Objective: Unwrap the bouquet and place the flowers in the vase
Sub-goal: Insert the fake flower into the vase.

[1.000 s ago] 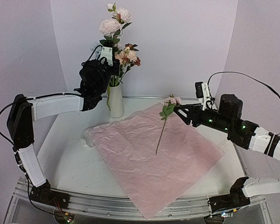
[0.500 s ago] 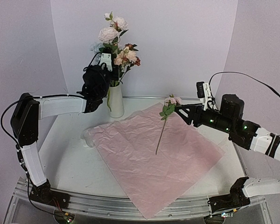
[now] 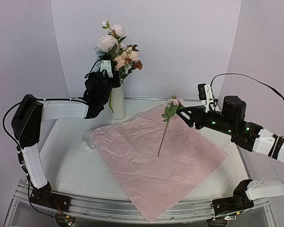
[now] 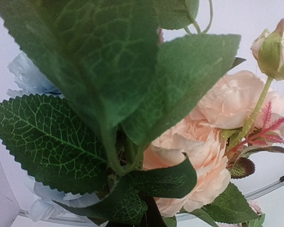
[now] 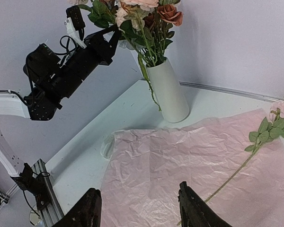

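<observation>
The off-white vase (image 3: 117, 103) (image 5: 169, 92) stands at the back left with flowers (image 3: 114, 45) (image 5: 142, 14) in it. My left gripper (image 3: 111, 75) reaches into the bunch just above the vase mouth. Green leaves and a peach rose (image 4: 199, 146) hide its jaws in the left wrist view, and a stem runs down to them. No wrapped bouquet shows; its pink paper (image 3: 146, 165) (image 5: 180, 156) lies flat. One pink flower (image 3: 162, 137) (image 5: 270, 130) lies on the paper. My right gripper (image 3: 181, 112) (image 5: 139, 210) hovers open over the paper near that bloom, holding nothing.
A small clear object (image 3: 87, 142) (image 5: 106, 146) lies at the paper's left corner. The white table (image 3: 66, 161) is bordered by a metal rail (image 3: 109, 208) at the front and purple walls behind and at both sides.
The left gripper has come down and slightly left with the stems, so the tall blooms stand lower over the vase. The right arm and the lone flower have not moved.
</observation>
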You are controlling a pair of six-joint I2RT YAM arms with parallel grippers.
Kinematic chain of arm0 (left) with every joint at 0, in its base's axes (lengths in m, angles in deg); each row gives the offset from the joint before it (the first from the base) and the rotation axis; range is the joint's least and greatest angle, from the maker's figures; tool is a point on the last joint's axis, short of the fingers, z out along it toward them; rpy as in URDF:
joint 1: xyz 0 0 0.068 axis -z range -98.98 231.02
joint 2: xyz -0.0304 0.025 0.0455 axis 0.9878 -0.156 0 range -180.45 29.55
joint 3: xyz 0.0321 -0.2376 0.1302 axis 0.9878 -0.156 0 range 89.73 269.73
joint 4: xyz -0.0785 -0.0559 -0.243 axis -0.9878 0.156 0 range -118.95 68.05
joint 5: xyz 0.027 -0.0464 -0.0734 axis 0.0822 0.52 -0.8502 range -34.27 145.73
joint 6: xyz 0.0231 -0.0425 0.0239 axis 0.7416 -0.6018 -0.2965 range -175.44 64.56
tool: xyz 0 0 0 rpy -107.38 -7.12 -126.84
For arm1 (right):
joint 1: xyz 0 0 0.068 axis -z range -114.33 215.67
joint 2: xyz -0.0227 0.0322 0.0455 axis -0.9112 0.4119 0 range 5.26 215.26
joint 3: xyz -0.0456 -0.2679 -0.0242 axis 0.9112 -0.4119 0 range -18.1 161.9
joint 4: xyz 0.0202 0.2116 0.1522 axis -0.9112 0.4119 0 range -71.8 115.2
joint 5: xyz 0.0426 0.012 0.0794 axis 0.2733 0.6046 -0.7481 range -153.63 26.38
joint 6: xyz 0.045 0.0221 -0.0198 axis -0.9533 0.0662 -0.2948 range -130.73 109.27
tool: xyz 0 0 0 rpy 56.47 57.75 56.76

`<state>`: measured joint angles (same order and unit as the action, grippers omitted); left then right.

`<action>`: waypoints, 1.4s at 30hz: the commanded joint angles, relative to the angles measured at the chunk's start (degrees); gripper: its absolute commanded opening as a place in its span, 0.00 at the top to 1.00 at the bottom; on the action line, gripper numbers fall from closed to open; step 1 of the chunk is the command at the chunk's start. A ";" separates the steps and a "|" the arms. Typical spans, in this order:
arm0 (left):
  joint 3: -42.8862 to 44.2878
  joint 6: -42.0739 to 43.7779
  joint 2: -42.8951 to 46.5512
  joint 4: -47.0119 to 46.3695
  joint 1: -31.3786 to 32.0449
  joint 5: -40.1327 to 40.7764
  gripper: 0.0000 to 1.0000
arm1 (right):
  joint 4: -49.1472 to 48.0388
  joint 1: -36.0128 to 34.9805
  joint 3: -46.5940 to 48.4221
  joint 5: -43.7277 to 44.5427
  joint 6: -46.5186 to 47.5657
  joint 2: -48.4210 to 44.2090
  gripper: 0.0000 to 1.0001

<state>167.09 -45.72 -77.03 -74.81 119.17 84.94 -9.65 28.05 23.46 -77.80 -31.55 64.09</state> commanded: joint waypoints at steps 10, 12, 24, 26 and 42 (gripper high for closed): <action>1.80 -1.82 -3.75 6.23 -0.17 -1.26 1.00 | -1.08 -0.01 -0.01 0.03 -0.49 -0.53 0.44; 1.29 -2.89 -3.23 6.87 -0.17 -1.45 1.00 | -1.13 0.01 0.18 0.14 -0.44 -0.39 0.44; 1.01 -5.40 -3.37 10.12 -0.27 -2.33 1.00 | 0.00 0.01 0.90 -0.39 -0.50 -0.37 0.44; 1.31 -5.74 -2.85 11.49 -0.27 -2.74 1.00 | 0.05 0.01 1.12 -0.50 -0.50 -0.03 0.44; 1.47 -9.43 -3.12 16.32 -1.33 -2.19 1.00 | 0.12 0.01 1.28 -1.26 -0.82 0.48 0.44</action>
<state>168.91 -52.34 -79.26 -67.41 118.39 82.80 -8.34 28.05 23.46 -78.00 -31.99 64.30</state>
